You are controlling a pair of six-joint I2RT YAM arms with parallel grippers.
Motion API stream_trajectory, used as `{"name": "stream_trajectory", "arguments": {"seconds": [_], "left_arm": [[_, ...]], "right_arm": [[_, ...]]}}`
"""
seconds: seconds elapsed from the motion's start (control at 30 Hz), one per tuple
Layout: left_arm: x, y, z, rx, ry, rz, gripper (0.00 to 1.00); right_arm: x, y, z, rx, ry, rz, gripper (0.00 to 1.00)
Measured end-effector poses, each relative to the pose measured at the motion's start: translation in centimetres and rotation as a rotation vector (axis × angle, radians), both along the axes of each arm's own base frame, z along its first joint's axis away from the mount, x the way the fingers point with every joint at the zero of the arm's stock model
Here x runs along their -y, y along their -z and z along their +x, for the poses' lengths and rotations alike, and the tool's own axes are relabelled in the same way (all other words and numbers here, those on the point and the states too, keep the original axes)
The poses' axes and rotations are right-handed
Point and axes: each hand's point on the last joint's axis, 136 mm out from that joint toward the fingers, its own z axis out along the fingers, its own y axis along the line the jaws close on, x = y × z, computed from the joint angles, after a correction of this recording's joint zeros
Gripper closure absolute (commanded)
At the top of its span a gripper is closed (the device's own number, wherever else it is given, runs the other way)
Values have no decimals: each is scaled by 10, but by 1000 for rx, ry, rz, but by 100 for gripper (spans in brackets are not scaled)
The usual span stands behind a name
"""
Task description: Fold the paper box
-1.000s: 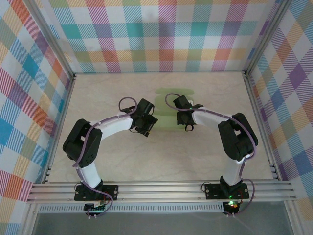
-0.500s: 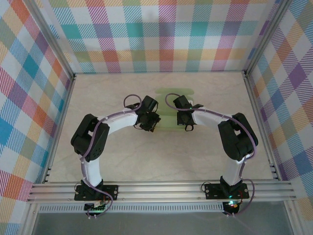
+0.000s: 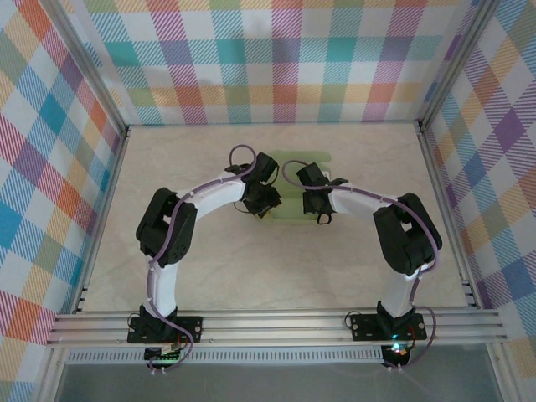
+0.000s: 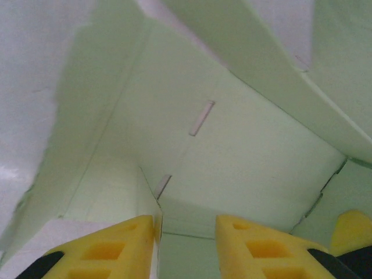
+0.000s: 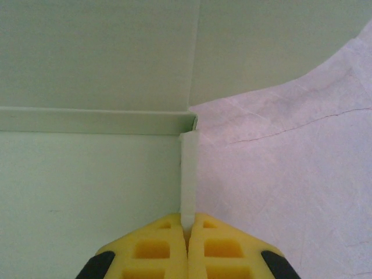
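Right wrist: we feared the box [image 5: 87, 186], pinched in the right claw [image 5: 187, 235], tearing if the half-open left claw [image 4: 186, 226] tugged.

Left claw [image 4: 186, 224] stands parted, right claw [image 5: 187, 224] pinched tight, both near each other.

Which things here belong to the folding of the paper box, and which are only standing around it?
For the job:
- pale green thin paper box, partly folded
- left gripper, jaws apart at a flap
- right gripper, pinching a paper wall

Not for the job:
- pale beige table
- colourful checked walls
- metal frame rails
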Motion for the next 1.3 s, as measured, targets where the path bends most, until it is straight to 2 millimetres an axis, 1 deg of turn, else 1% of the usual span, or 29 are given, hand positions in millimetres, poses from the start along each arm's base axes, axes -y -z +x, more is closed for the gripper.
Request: {"name": "stream_trajectory", "arguments": {"seconds": [0.13,0.27,0.47,0.7,0.93,1.0,1.13,1.23,1.3], "left_arm": [[5,8,-9,-22,108,-7,67],[10,16,-15,-38,180,-20,68],[20,14,-20,-33,288,-64,68],[31,21,-22,-35,438,-87,65],[42,21,-35,-61,579,-159,65],[43,21,-38,-67,600,-167,65],[41,22,-35,-58,606,-167,63],[34,21,-30,-24,592,-145,62],[25,16,-28,11,575,-116,61]], "right_arm": [[-1,0,0,-1,-6,1,95],[-1,0,0,-1,-8,4,96],[-3,0,0,-2,-12,12,96],[-3,0,0,-2,-22,7,96],[-3,0,0,-2,-31,2,96],[-3,0,0,-2,-31,1,96],[-3,0,0,-3,-31,2,96],[-5,0,0,-4,-34,9,96],[-6,0,1,-3,-36,15,96]]}}
